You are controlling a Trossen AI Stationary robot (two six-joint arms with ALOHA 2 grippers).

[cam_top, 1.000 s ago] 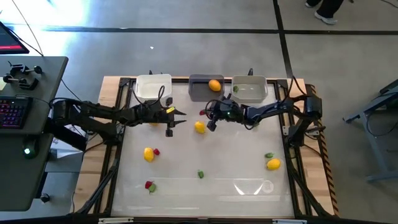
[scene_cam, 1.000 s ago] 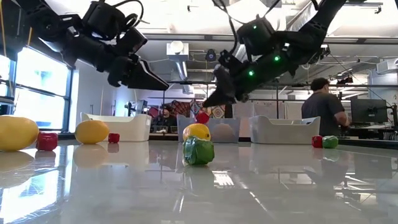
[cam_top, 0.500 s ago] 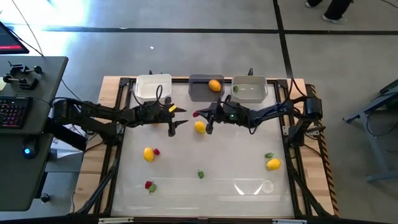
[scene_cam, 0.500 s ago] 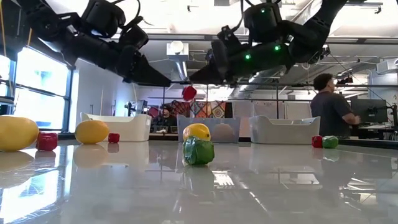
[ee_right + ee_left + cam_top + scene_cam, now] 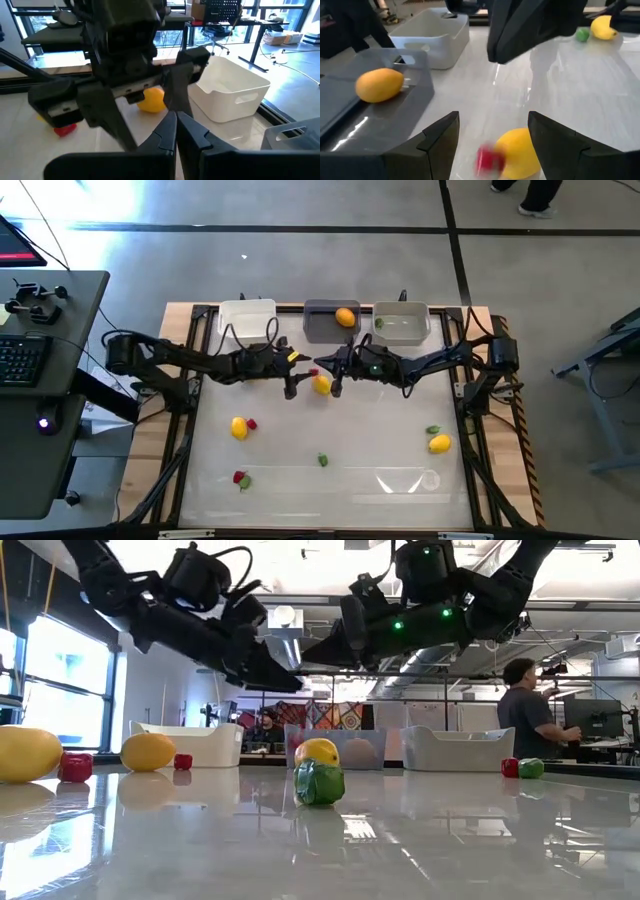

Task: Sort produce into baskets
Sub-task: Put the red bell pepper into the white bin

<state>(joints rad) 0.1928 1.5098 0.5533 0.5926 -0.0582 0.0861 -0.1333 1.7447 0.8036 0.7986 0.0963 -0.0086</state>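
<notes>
My left gripper (image 5: 296, 377) hangs open over the table's middle, its fingers on either side of the view down to a yellow fruit (image 5: 520, 152) and a blurred red piece (image 5: 489, 160) beside it. My right gripper (image 5: 176, 119) is shut with nothing in it, tip to tip with the left one, just above the same fruit (image 5: 321, 384). Three baskets line the far edge. The white one (image 5: 246, 320) stands at the left. The dark grey one (image 5: 320, 322) in the middle holds an orange fruit (image 5: 346, 317). The light grey one (image 5: 405, 325) at the right holds a green bit (image 5: 380, 323).
More produce lies on the table: a yellow fruit with a red bit (image 5: 238, 427) at the left, a red and green pair (image 5: 241, 478) near the front, a green bit (image 5: 322, 460), and a yellow fruit (image 5: 439, 443) with a green bit at the right. A person (image 5: 530, 720) stands beyond the table.
My left gripper has gone toward the table's right, up to the right gripper and the yellow fruit. My right gripper has tipped its fingers upward. The red piece, which rose at its tip, has dropped beside the yellow fruit.
</notes>
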